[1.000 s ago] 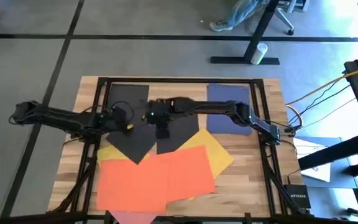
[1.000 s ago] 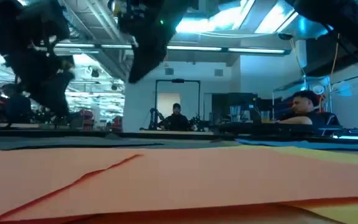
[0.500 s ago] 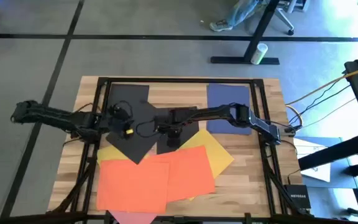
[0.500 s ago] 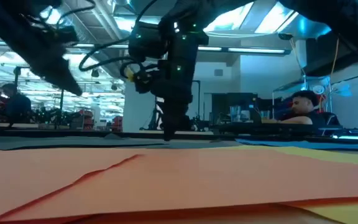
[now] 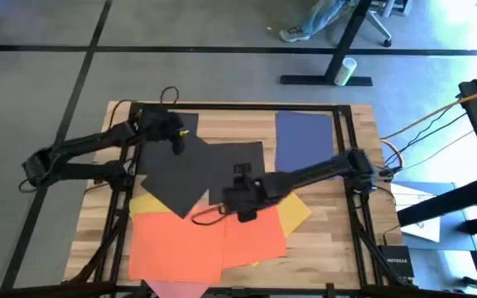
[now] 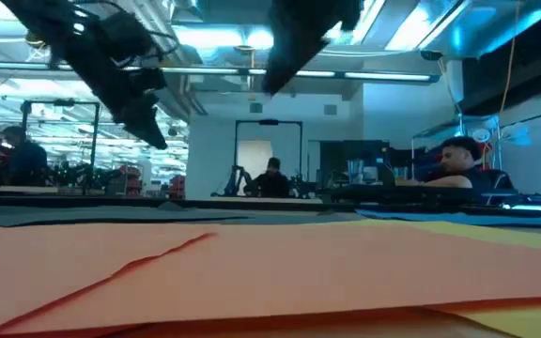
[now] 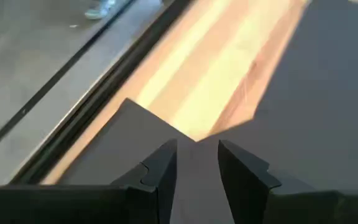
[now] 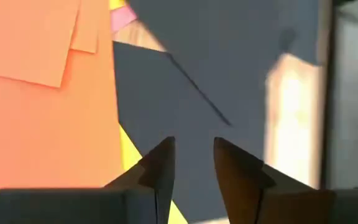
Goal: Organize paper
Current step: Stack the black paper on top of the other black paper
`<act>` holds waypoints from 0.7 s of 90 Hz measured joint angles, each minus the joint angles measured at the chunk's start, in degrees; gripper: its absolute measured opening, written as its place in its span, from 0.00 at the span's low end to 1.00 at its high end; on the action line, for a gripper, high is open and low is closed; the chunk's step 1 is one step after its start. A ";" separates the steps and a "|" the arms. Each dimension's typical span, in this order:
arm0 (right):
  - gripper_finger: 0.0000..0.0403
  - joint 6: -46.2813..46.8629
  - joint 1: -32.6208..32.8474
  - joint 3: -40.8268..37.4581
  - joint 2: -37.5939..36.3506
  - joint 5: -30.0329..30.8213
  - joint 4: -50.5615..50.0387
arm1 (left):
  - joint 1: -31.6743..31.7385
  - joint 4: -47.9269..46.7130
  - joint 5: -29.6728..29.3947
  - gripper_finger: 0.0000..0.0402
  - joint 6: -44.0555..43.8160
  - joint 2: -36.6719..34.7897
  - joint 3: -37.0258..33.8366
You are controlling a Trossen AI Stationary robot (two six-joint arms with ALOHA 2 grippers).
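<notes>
Both grippers parted, seemingly empty: left gripper [image 5: 178, 137] and right gripper [image 5: 240, 197] above black paper [image 5: 190, 170].

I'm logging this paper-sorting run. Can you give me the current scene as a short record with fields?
left gripper: open, empty, over the far-left black sheets
right gripper: open, empty, mid-table above a black sheet near the orange sheets
black sheets: overlapping, left and centre
navy sheet: far right, apart
orange sheets: near edge, overlapping the yellow sheet
table: wooden
</notes>
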 joint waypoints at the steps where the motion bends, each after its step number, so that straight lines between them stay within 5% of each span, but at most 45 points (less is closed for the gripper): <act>1: 0.25 0.57 0.16 -1.05 -0.79 0.46 0.40 | 0.23 -0.60 0.09 0.25 0.95 0.65 0.44; 17: 0.25 9.03 1.91 -20.33 -13.37 5.08 12.22 | 2.51 -10.85 -1.11 0.26 12.78 10.92 6.98; 30: 0.25 12.17 1.98 -32.34 -19.05 2.46 23.08 | 2.91 -10.70 -2.45 0.26 22.76 17.81 9.14; 63: 0.25 15.47 2.75 -39.15 -19.89 0.24 30.49 | 3.67 -9.56 -3.10 0.25 28.93 26.69 15.34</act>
